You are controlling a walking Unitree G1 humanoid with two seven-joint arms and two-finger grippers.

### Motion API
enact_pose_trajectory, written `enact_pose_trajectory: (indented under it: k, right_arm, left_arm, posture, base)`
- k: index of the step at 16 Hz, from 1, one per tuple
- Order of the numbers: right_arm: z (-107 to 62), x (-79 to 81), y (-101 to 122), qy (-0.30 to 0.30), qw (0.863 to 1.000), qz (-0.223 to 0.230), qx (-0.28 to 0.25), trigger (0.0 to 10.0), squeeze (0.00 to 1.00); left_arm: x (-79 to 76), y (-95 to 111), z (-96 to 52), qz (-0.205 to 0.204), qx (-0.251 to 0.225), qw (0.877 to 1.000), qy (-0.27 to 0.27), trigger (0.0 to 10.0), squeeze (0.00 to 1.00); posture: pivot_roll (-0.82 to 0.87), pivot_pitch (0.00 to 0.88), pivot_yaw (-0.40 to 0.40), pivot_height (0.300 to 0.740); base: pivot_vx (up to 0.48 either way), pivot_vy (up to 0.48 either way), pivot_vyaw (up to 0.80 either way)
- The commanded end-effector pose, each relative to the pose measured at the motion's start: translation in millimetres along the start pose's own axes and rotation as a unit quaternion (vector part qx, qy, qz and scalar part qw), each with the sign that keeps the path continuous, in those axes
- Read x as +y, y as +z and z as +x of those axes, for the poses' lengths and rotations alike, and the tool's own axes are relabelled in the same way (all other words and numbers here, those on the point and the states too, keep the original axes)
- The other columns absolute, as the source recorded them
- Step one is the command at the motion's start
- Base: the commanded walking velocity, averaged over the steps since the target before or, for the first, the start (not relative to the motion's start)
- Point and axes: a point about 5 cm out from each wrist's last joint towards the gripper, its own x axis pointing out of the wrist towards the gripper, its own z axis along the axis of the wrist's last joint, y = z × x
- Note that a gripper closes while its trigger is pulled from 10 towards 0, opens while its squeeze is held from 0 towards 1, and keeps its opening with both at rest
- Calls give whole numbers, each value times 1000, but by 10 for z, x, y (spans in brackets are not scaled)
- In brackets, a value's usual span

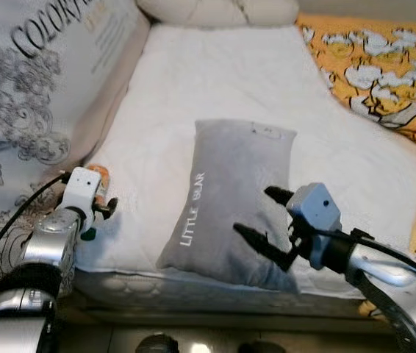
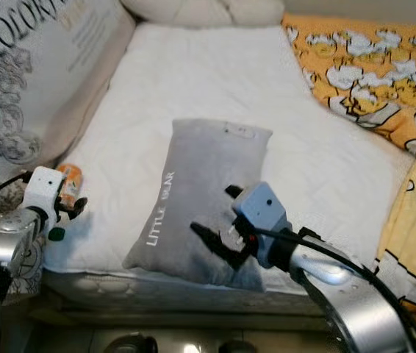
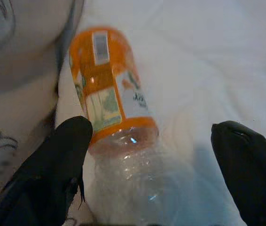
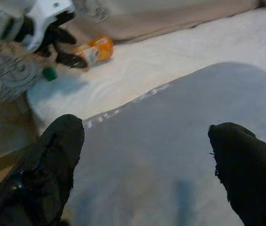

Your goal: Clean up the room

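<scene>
Left wrist view is showing the left end effector (image 3: pixel 152 155) spread wide, its fingers flanking the clear neck end of the orange-labelled bottle (image 3: pixel 109 103), not gripping it. The bottle is lying on its side at the bed's (image 1: pixel 215 88) left edge, long axis running straight ahead between the fingers. The right end effector (image 1: pixel 267 220) is also hanging open over the grey pillow (image 1: pixel 223 191), farther from the bottle.
</scene>
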Motion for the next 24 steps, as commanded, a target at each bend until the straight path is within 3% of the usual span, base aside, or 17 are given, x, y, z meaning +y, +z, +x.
enact_pose_trajectory:
  k: [1, 7, 10, 11, 12, 13, 24]
  right_arm:
    - [-30, 38, 33, 19, 1000, -1, 5, 10000, 0]
    - [-101, -37, 118, 53, 998, -11, 34, 10000, 0]
    - [-104, -28, 115, 66, 997, -10, 45, 10000, 0]
    - [-91, -22, 119, 70, 996, -11, 46, 10000, 0]
    - [-80, -23, 130, 71, 996, -11, 44, 10000, 0]
    - [-74, -27, 138, 72, 996, -10, 43, 10000, 0]
    - [-121, -44, 89, 104, 994, 8, 37, 10000, 0]
  left_arm:
    - [53, -44, 9, -20, 7, 1000, 7, 10000, 0]
    - [146, -196, 35, -29, 45, 996, 66, 10000, 0]
    - [78, -245, 47, -44, 59, 997, 31, 10000, 0]
    - [73, -256, 49, -35, 65, 997, 34, 7490, 0]
    - [81, -257, 48, -32, 67, 996, 40, 4235, 0]
    - [103, -247, 46, -35, 65, 996, 47, 0, 0]
    - [147, -214, 37, -49, 41, 997, 45, 0, 0]
  posture:
    - [-72, 170, 9, 740]
    - [-148, 188, -31, 740]
    - [-153, 177, -42, 740]
    - [-156, 174, -40, 740]
    - [-157, 171, -38, 740]
    - [-158, 166, -36, 740]
    - [-104, 94, 5, 740]
  base:
    - [0, 0, 0]
    - [0, 0, 0]
    - [0, 0, 0]
    - [0, 0, 0]
    - [0, 0, 0]
    - [0, 0, 0]
    - [0, 0, 0]
